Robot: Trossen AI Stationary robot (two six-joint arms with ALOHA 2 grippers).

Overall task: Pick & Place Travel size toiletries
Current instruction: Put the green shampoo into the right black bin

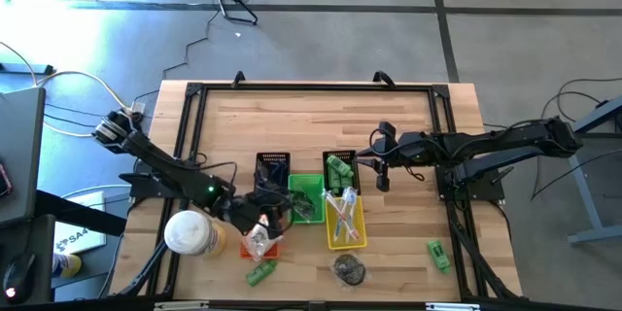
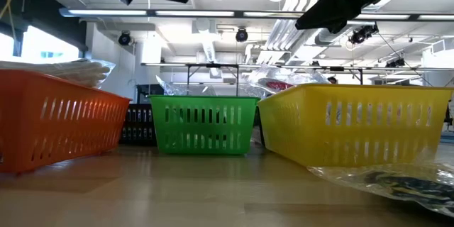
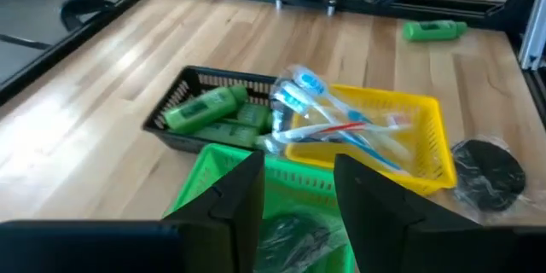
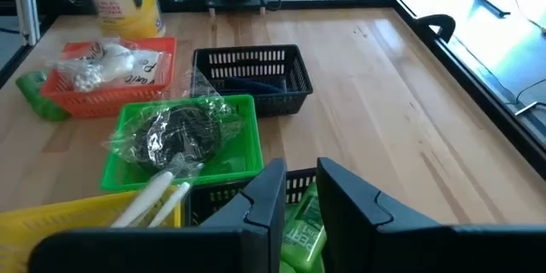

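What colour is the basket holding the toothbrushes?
Yellow basket; the toothbrushes lie in it, clearest in the left wrist view.

The right gripper (image 4: 300,194) is seen at six o'clock, its two dark fingers (image 4: 269,192) parted by a narrow gap with nothing between them. Just beneath them, a green bottle (image 4: 304,230) is lodged in a black basket (image 4: 223,194). At nine o'clock a green basket (image 4: 241,111) is filled with a clear-wrapped dark bundle (image 4: 175,132). At eleven o'clock an orange basket (image 4: 162,49) is loaded with wrapped white pieces (image 4: 98,68). A second black basket (image 4: 252,77) is set at twelve o'clock on the wooden table (image 4: 384,102).
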